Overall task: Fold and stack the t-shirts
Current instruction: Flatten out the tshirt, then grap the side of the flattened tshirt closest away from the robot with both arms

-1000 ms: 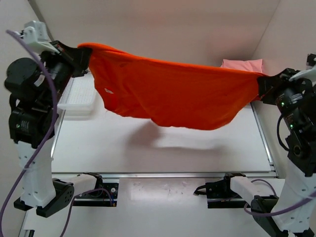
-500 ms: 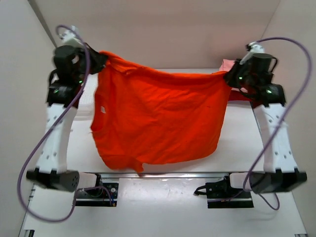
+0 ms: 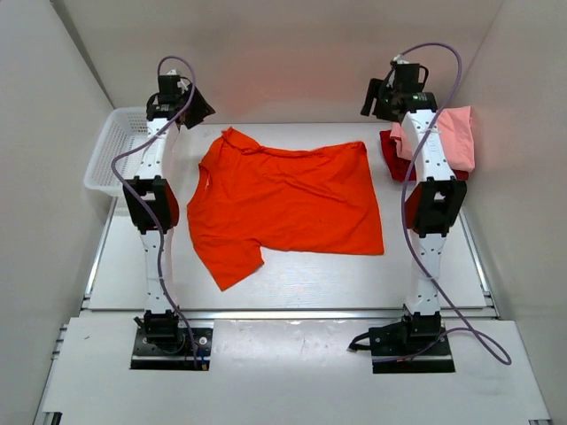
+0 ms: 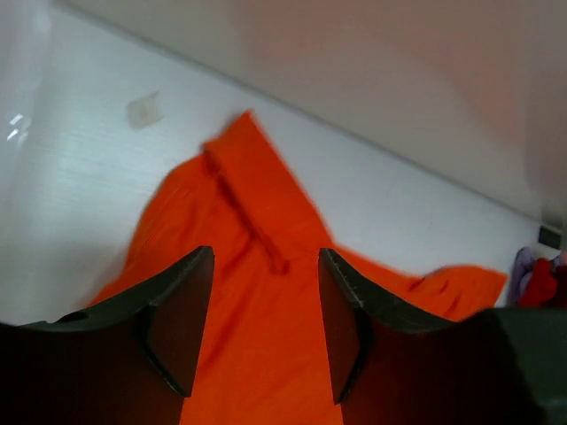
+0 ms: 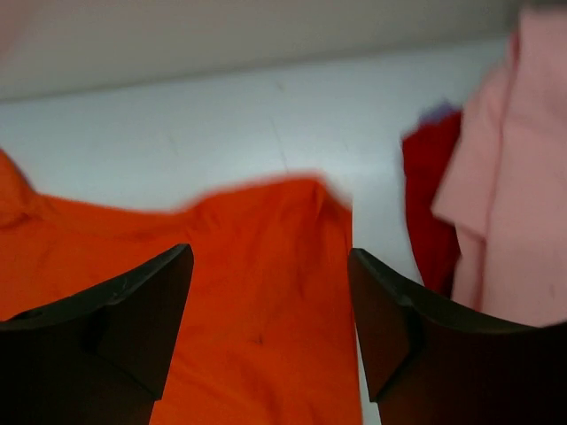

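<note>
Orange short-sleeved cloth t-shirt [image 3: 283,204] lies spread flat on the white surface [image 3: 354,274], collar at far left. Left end effector [image 4: 266,261] hangs by the far left sleeve, jaws apart, holding nothing. Right end effector [image 5: 270,261] hovers over the shirt's far right corner, also wide and empty. Light pink cloth shirt [image 3: 456,137] and dark red shirt [image 3: 390,159] sit bunched together at far right.

No legible text, label, brand or number anywhere.
</note>
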Controlling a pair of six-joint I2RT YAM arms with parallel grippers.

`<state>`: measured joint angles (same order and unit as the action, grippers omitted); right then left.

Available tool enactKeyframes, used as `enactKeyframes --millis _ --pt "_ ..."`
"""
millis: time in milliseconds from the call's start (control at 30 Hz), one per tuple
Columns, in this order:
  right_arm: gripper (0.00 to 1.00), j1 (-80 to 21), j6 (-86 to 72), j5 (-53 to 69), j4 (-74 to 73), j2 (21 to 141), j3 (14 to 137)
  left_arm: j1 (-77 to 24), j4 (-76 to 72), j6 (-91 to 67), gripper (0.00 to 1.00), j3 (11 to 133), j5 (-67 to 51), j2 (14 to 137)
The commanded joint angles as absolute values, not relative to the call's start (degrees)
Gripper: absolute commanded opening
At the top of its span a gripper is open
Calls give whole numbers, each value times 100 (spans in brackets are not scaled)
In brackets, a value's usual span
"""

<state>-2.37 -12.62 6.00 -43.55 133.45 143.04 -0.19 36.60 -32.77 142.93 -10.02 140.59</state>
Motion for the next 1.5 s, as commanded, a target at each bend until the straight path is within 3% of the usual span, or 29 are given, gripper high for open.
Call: enactKeyframes --millis 0,67,167,267,400,700,800,1233,1467 --pt "70 -44 -1467 203 -4985 12500 13548 80 4656 -2965 62 14707 -1406 13432" --pt "70 -70 -1424 10 -4389 11641 11743 -199 4607 -2534 62 13523 -1161 12688" --pt "68 -246 -1494 -255 -3798 10673 9780 -395 2775 -2557 64 9331 -1169 10832" --pt "68 -483 -1617 -518 -3718 9925 8196 -422 2320 -2664 63 7362 -1379 9311" --pt "69 -702 -1915 -466 -3578 9424 6913 -895 2706 -2321 65 6059 -1267 8502" --pt "71 -545 -2434 226 -3006 8727 5187 -1222 2909 -2276 64 4343 -915 7418" --pt "71 -597 -2478 264 -2892 8806 5028 -1239 3032 -2259 69 4114 -835 7173" --pt "67 -730 -2830 -421 -3085 9141 5001 -1538 3550 -2180 70 3717 -466 6785" --pt "65 -747 -2909 -413 -3454 9272 5045 -1582 3674 -2056 56 3727 -492 7101"
